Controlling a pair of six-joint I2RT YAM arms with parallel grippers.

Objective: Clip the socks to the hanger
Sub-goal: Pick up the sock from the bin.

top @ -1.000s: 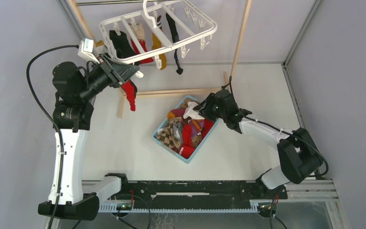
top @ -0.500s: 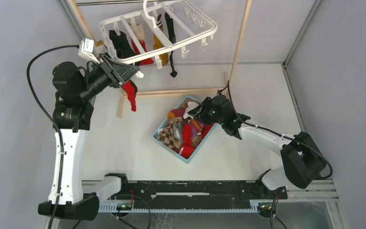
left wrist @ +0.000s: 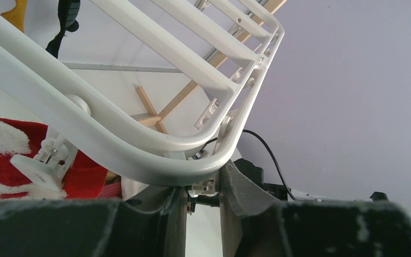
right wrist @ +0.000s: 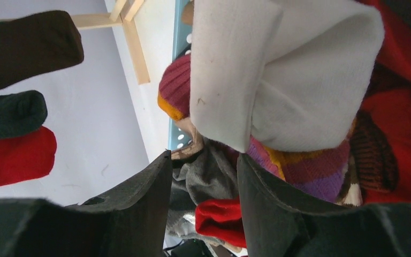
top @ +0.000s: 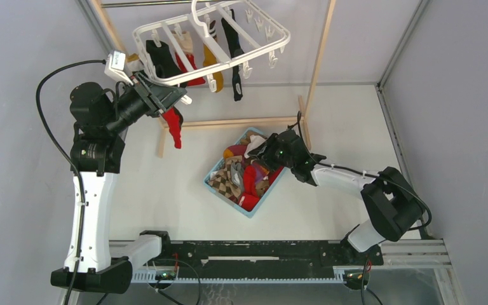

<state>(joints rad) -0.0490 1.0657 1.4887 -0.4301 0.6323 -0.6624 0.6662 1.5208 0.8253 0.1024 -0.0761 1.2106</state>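
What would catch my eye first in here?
Probably the white hanger hung at the back, with black, red and mustard socks dangling from it and the left gripper pinching its near corner. Then the light-blue basket mid-table, heaped with colourful socks, the right gripper open over it.

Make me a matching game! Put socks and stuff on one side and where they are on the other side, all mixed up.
Things:
1. mustard sock
2. white sock
3. basket

Places:
A. sitting on the table
B. on top of the other socks
C. hanging from the hanger

Pairs: 1-C, 2-B, 3-A
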